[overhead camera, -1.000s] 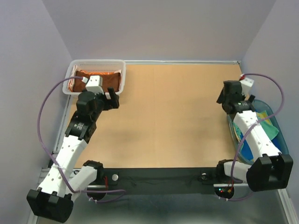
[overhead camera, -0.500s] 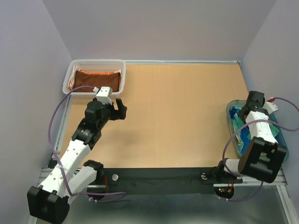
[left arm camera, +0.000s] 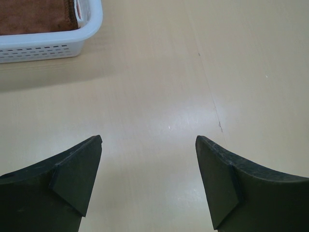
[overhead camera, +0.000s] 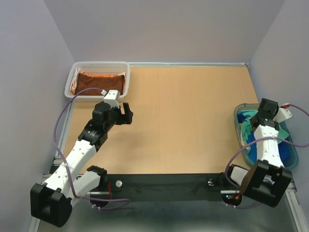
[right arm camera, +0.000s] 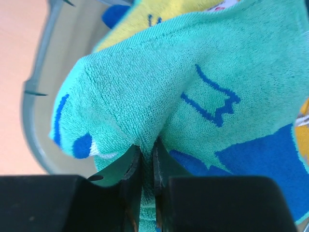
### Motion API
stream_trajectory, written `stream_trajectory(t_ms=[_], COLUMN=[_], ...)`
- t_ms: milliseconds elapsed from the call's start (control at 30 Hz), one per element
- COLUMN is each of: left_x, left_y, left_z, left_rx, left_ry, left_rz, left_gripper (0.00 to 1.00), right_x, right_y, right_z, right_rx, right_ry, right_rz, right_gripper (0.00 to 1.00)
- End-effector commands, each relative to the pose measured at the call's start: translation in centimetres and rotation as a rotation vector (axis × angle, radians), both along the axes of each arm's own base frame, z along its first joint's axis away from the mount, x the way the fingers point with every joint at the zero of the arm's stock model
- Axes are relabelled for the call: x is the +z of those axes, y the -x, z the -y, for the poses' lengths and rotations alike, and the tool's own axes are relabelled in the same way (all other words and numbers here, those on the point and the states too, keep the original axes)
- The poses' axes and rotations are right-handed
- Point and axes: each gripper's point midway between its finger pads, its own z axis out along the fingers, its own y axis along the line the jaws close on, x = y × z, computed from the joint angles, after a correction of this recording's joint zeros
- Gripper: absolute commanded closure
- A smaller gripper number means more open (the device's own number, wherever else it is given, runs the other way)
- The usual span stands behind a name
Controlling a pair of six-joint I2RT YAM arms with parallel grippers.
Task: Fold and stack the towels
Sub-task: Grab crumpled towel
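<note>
At the right edge of the table, down inside the translucent blue-green tub, the right gripper is clenched on a raised fold of the green, blue and yellow towel. The jaws stand almost together, with a thin ridge of terry pinched between them. The thing to be moved is therefore already at the fingertips, and what matters is where it has to go. The bare middle of the table lies to that gripper's left, across the tub's near wall, but I judge the coming move to be an opening of the jaws while still down in the tub. The towel is bunched in a heap (no long axis can be read from it, and its corners are hidden), so spreading it out will have to wait until it hangs free. The left gripper hangs released with nothing between its jaws, over bare wood just beside the white mesh basket at the far left corner. A folded dark brown towel lies in that basket on top of an orange one. That arm is well apart from the tub, so the right arm is plainly the nearer one.
</note>
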Motion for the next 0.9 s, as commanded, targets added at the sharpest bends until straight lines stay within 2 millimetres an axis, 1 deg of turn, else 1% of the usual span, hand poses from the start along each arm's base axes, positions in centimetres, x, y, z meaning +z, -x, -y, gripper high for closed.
stream_trajectory(t_ms=[0, 100, 167, 200, 233, 300, 333, 400, 433, 500, 533, 600, 733, 767, 800, 833, 867], left_x=[1.8, 1.9, 1.9, 1.9, 1.9, 1.7, 1.5, 1.4, 1.3, 1.1, 1.1, 1.0, 0.8, 0.8, 0.8, 0.8, 0.8], left_y=[-0.7, -0.7, -0.7, -0.7, -0.8, -0.8, -0.8, -0.9, -0.9, -0.9, -0.9, -1.0, -1.0, -1.1, -1.1, -1.0, -1.0], left_z=[0.4, 0.4, 0.3, 0.3, 0.2, 0.2, 0.4, 0.4, 0.5, 0.4, 0.4, 0.3, 0.3, 0.3, 0.2, 0.3, 0.3], left_rx=[-0.007, -0.007, -0.005, -0.003, -0.001, -0.001, -0.005, -0.006, -0.010, -0.007, -0.005, -0.003, -0.002, -0.003, 0.001, -0.001, -0.002], left_ry=[0.014, 0.013, 0.010, 0.011, 0.008, 0.006, 0.006, 0.003, 0.003, -0.001, -0.003, -0.005, -0.008, -0.008, -0.009, -0.007, -0.008], left_rz=[0.061, 0.065, 0.066, 0.066, 0.065, 0.063, 0.055, 0.051, 0.047, 0.044, 0.041, 0.042, 0.034, 0.035, 0.035, 0.035, 0.037], left_gripper=[0.11, 0.11, 0.11, 0.11, 0.11, 0.11, 0.11, 0.11, 0.11, 0.11, 0.11, 0.11, 0.11, 0.11, 0.11, 0.11, 0.11], right_x=[5.6, 7.1, 7.0, 7.1, 7.2, 7.1, 6.8, 6.2, 5.8, 5.5, 5.4, 5.5, 5.7, 5.7, 6.1, 6.0, 6.0], right_y=[-2.1, -2.7, -3.1, -3.8, -4.3, -5.1, -5.6, -5.9, -5.9, -5.9, -5.9, -5.7, -4.0, -3.4, -2.4, -1.9, -1.5], right_z=[0.3, 0.0, -0.5, -1.2, -2.2, -3.0, -3.7, -4.0, -4.5, -4.8, -4.9, -4.7, -2.8, -2.3, -1.1, -0.3, 0.3], right_rx=[0.062, 0.103, 0.142, 0.186, 0.240, 0.292, 0.334, 0.352, 0.365, 0.376, 0.379, 0.366, 0.226, 0.185, 0.116, 0.072, 0.038], right_ry=[0.063, 0.075, 0.064, 0.057, 0.070, 0.095, 0.105, 0.115, 0.118, 0.114, 0.110, 0.116, 0.178, 0.193, 0.240, 0.251, 0.258], right_rz=[0.145, 0.177, 0.177, 0.193, 0.186, 0.171, 0.142, 0.108, 0.096, 0.093, 0.091, 0.091, 0.081, 0.078, 0.059, 0.050, 0.044], right_gripper=[0.89, 0.93, 0.93, 0.98, 0.98, 0.95, 0.85, 0.76, 0.65, 0.57, 0.47, 0.45, 0.45, 0.37, 0.31, 0.24, 0.23])
